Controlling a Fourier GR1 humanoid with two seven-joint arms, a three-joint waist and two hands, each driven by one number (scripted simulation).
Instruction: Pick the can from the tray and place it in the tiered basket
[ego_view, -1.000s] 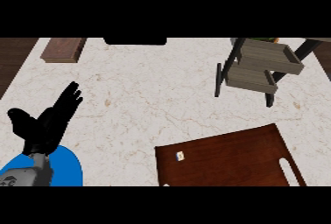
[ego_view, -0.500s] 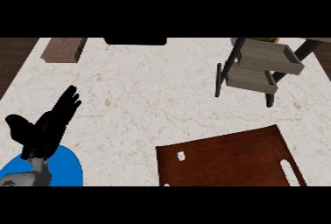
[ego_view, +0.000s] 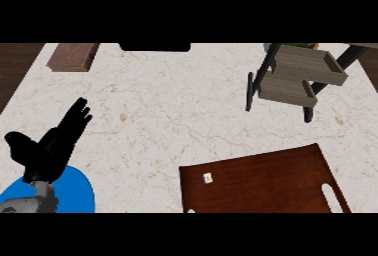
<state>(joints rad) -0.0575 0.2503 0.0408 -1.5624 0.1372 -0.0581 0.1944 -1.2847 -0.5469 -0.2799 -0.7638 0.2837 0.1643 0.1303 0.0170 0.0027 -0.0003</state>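
Head view of the table (ego_view: 170, 110), a pale marbled top. The left hand (ego_view: 48, 150) shows at the lower left, above the table, its fingers (ego_view: 74, 117) straight and close together, pointing up and to the right, the thumb spread to the left; it holds nothing. Its forearm lies over a blue plate (ego_view: 74, 192) at the lower left corner. The dark wooden tray (ego_view: 273, 180) sits at the lower right, well apart from the hand. A small pale item (ego_view: 207, 177) lies on the tray near its left edge; whether this is the can cannot be told. The basket (ego_view: 295, 75), grey tiers on a black frame, stands at the upper right. A brown block (ego_view: 72, 55) lies at the upper left.
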